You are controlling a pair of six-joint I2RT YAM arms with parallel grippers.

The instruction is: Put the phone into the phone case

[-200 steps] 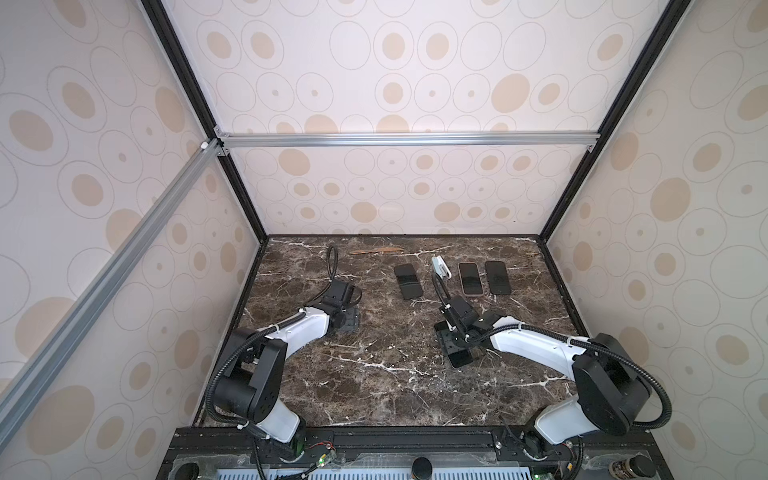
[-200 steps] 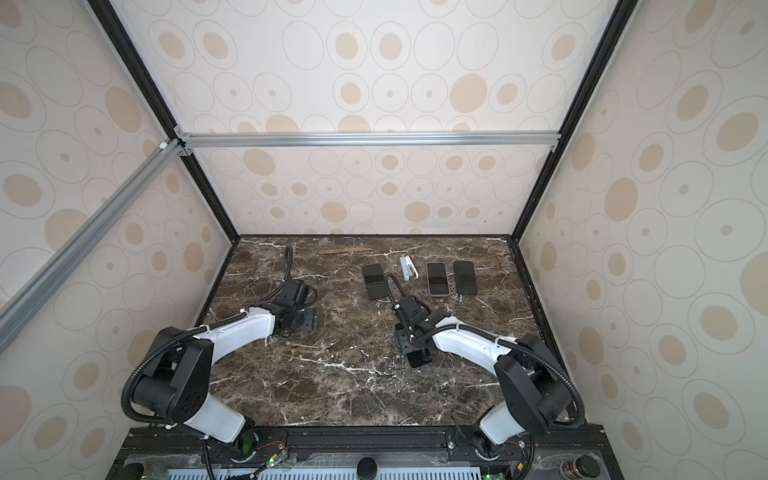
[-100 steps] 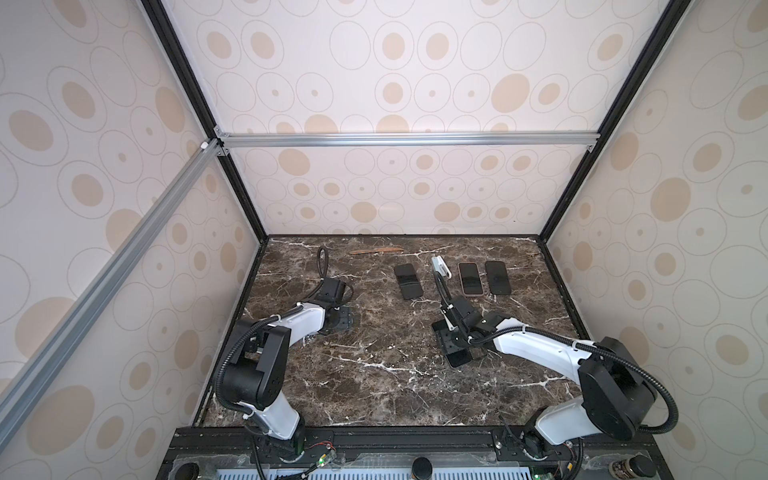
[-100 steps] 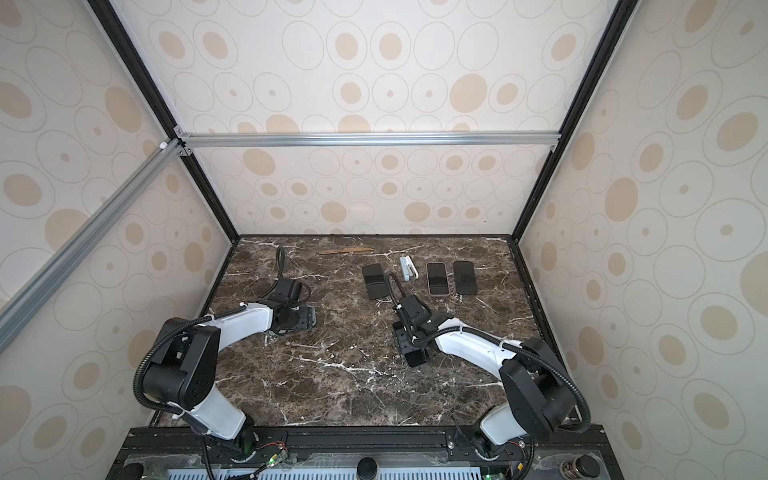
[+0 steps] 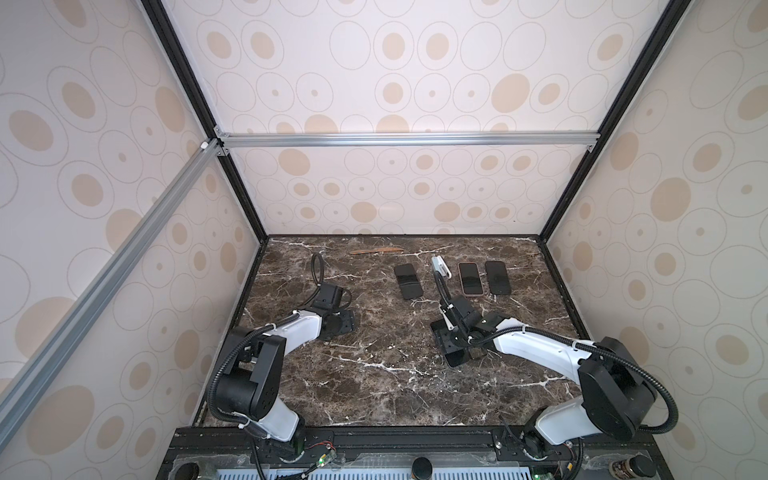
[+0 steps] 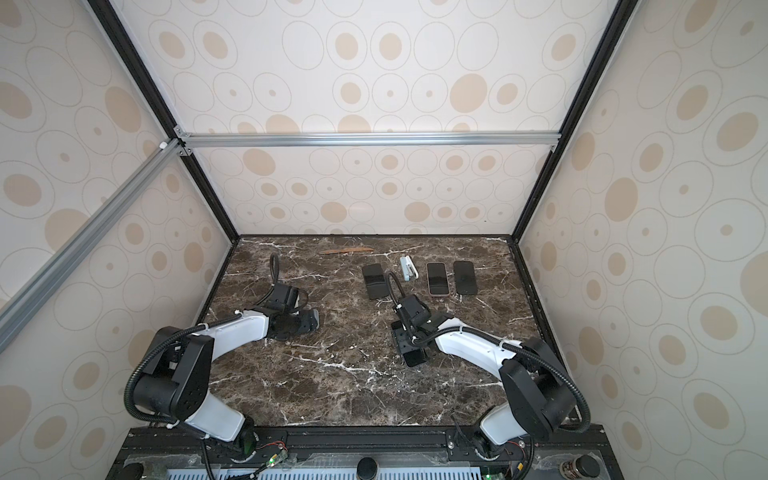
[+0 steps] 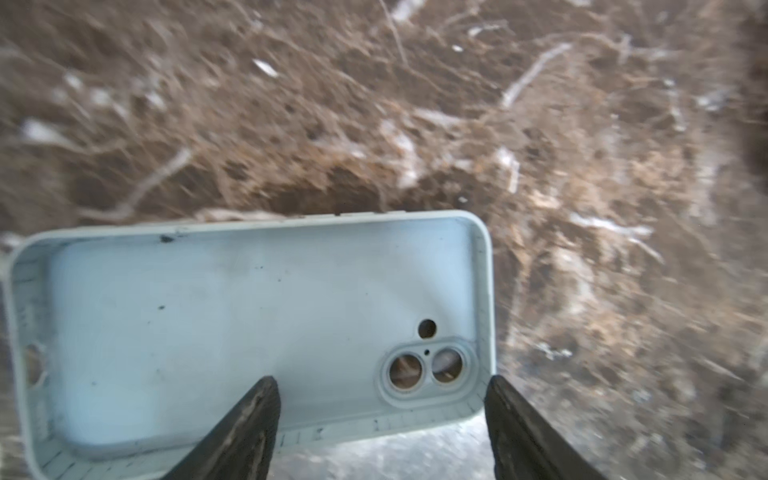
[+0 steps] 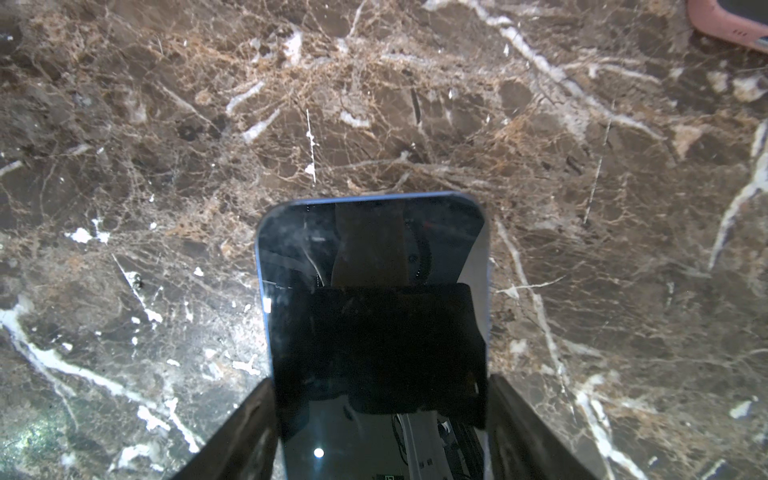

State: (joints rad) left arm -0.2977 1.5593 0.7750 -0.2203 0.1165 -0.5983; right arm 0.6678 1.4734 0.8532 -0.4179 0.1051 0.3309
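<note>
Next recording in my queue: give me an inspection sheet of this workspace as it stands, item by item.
Surface: dark marble table, no spills seen.
Job's things: blue-edged phone clamped across its width; pale blue phone case empty, open side facing the wrist camera, at the left fingers.
Clutter: row of three spare phones at the back, a small white object among them, a thin wooden stick near the back wall.
Grippers: right gripper shut on the phone; left gripper jaws wide, hold on the case unclear.
Cables: black cable loops rise from both wrists.
Surroundings: spotted wall panels, aluminium rail.
</note>
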